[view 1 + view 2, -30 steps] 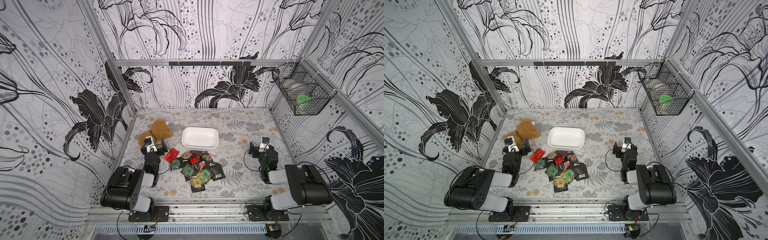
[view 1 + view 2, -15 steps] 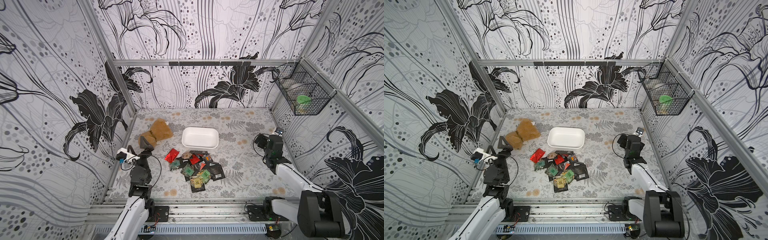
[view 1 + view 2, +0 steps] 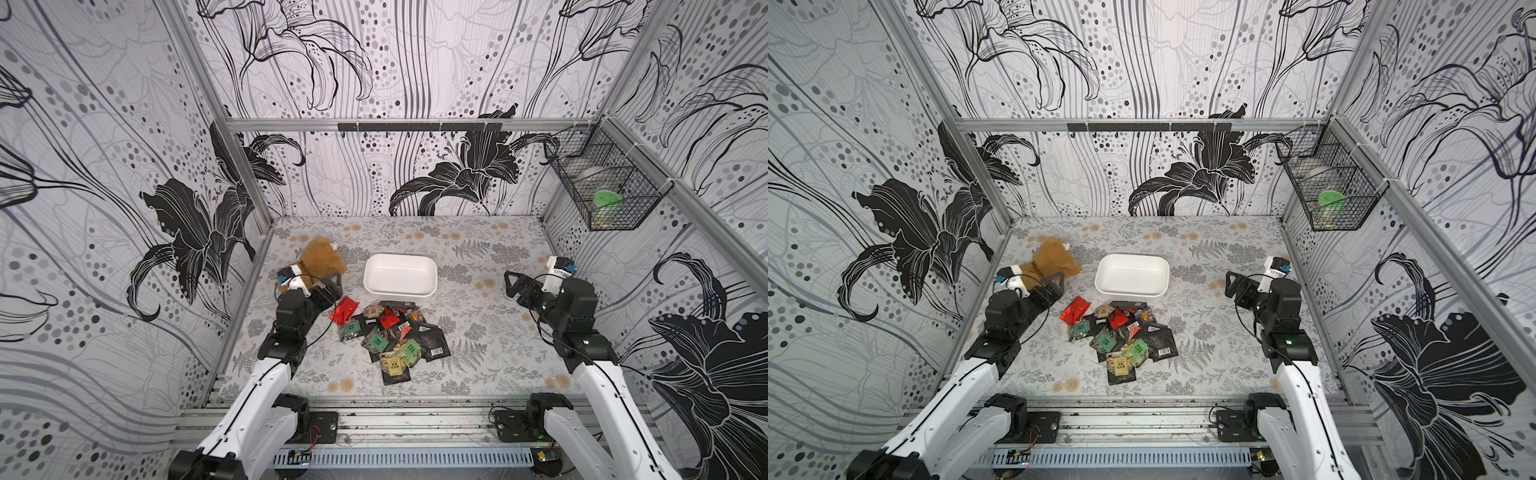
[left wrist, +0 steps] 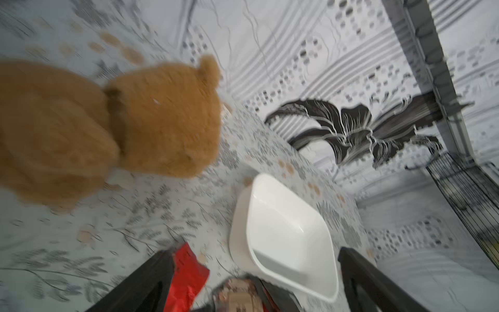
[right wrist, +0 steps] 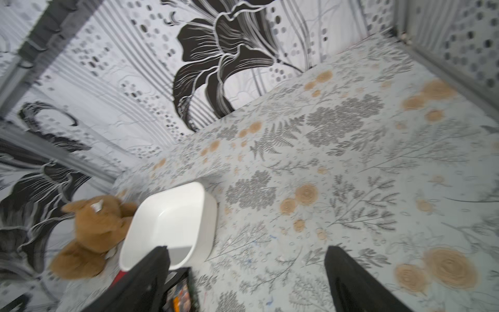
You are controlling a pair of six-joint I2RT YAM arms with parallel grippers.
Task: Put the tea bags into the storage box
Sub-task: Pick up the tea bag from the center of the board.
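The tea bags (image 3: 386,336) lie in one loose overlapping heap on the bench (image 3: 478,332), directly at 6 o'clock of the storage box (image 3: 400,256), with the nearest sachets just beside its front wall and none inside it yet. They look light, thin and flat, with slick foil skins that will likely slide over each other and crinkle rather than break. A pinch on a raised edge or corner should work better than pressing down on a flat face. The shiny red sachet (image 3: 344,311) at the heap's 10 o'clock looks puffed and sits a little clear of the rest, so it seems the easiest first pick. The left tool (image 3: 332,289) hovers near it with its fingers spread wide and nothing between them. The right tool (image 3: 512,286) hangs at the box's 3 o'clock, well apart from the heap, equally wide open and empty. A brown plush toy (image 3: 322,259) sits at the box's 9 o'clock, and a wire basket (image 3: 602,195) hangs on the wall at 2 o'clock. Both top views show the whole heap and both arms. The left wrist view, blurred, shows only the red sachet and the heap's near fringe between its fingers, but it looks into the box's bare white interior. The right wrist view catches the box's end wall and a sliver of sachets, with most of the heap out of its frame.
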